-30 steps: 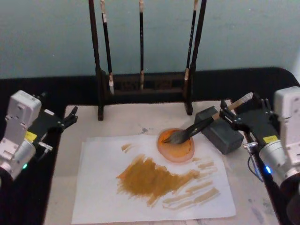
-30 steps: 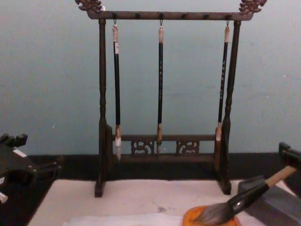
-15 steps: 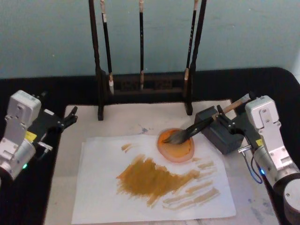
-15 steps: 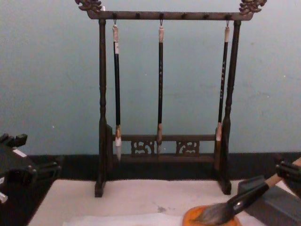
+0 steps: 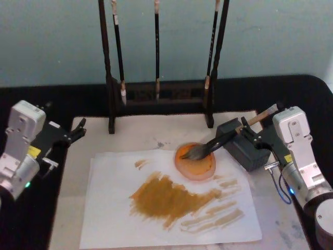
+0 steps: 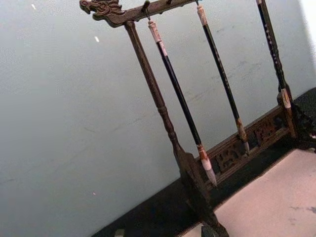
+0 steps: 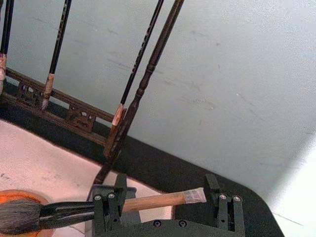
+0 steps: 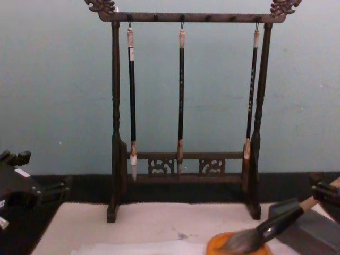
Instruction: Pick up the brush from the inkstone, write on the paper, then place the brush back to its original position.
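Note:
The brush [image 5: 221,140] lies with its dark, wet tuft in an orange dish [image 5: 195,165] and its tan handle across the dark grey inkstone [image 5: 244,148]. My right gripper [image 5: 261,121] stands open at the inkstone's far right corner. In the right wrist view the handle [image 7: 158,201] passes between the spread fingers [image 7: 106,210] of that gripper [image 7: 165,186], untouched. The white paper [image 5: 114,208] carries broad brown strokes. From the chest view the brush [image 8: 265,231] slopes down to the dish [image 8: 220,247]. My left gripper [image 5: 78,130] is parked open at the mat's left edge.
A dark wooden rack [image 5: 158,96] with three thin hanging brushes [image 5: 156,47] stands behind the cream mat [image 5: 140,135]. The black table [image 5: 62,99] runs round the mat.
Between one second and half a second ago my right arm swung inward and brought its fingers closer round the brush handle. Since then nothing has moved. The brush lies as before.

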`<state>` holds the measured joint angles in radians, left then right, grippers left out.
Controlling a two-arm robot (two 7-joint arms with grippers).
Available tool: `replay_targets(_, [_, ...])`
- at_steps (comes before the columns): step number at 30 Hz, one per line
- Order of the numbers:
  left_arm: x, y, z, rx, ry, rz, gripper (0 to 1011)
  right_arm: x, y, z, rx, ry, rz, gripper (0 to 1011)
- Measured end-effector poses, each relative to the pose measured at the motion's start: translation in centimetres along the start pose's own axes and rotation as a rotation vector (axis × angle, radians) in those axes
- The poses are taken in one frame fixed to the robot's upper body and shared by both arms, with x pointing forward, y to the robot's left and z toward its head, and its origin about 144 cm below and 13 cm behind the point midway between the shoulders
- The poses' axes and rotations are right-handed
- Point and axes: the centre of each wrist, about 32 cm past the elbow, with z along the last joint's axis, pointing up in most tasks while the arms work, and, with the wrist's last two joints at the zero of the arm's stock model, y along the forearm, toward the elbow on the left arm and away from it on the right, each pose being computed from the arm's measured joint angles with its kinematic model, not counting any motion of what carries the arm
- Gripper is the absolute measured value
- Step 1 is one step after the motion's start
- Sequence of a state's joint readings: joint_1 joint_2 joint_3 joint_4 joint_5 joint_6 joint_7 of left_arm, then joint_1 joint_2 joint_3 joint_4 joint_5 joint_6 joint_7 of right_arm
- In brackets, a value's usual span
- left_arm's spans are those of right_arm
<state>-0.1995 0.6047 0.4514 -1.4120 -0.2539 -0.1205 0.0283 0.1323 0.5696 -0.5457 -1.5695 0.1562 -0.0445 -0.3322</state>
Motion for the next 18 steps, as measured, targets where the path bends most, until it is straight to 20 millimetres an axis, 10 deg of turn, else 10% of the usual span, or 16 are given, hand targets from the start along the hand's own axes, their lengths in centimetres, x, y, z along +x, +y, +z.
replay_targets(18, [0.00, 0.00, 0.00, 0.000, 0.000, 0.000, 1009, 0.01, -0.02, 0.03, 0.001, 0.003, 0.002, 1000])
